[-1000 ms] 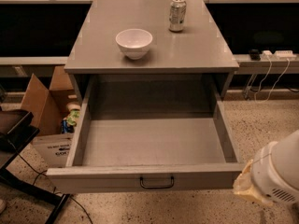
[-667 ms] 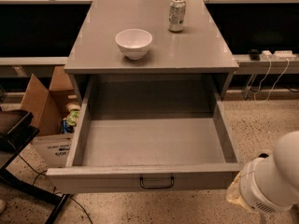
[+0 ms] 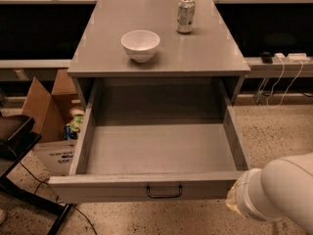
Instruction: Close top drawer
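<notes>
The top drawer (image 3: pixel 122 186) is a wide, deep grey drawer pulled far out of the grey cabinet (image 3: pixel 98 58). Its inside is empty. A small dark wire handle (image 3: pixel 164 192) sits at the centre of its front. My white, rounded gripper shows, at the bottom right, just beside the drawer's right front corner. My gripper is to the right of the handle, well away from it. No other drawers show.
A white bowl (image 3: pixel 140 44) and a drink can (image 3: pixel 185 15) stand on the cabinet top. An open cardboard box (image 3: pixel 51 116) stands on the floor to the left, with a dark stand (image 3: pixel 19 146) in front of it. Cables (image 3: pixel 281 87) hang at the right.
The white arm has shifted left, closer to the drawer's right front corner. The drawer, bowl and can have not moved.
</notes>
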Robot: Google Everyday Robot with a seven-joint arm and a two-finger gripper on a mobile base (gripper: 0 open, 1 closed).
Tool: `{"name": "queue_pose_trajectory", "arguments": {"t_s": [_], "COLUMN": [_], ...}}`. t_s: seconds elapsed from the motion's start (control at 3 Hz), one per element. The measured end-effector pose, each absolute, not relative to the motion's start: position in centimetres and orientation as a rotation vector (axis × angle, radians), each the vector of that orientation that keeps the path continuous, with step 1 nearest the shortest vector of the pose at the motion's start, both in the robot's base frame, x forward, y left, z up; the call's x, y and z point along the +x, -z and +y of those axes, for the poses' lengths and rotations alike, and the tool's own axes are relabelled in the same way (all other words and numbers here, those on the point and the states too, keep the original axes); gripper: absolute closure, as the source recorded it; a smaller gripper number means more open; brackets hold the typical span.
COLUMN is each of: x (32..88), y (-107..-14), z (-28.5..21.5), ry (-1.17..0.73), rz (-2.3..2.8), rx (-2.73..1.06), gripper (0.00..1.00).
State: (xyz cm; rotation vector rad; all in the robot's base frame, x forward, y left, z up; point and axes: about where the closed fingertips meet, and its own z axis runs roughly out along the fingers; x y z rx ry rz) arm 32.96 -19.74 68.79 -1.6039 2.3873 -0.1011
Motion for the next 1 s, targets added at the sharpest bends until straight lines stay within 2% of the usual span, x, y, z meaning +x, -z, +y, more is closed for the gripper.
{"name": "queue_pose_trajectory", "arguments": {"t_s": [1.0], "x": [36.0], "y": [-66.6], "z": [-17.3], "ry": [0.095], "rz": [2.317], "rx": [-1.538], "gripper": [1.00]}}
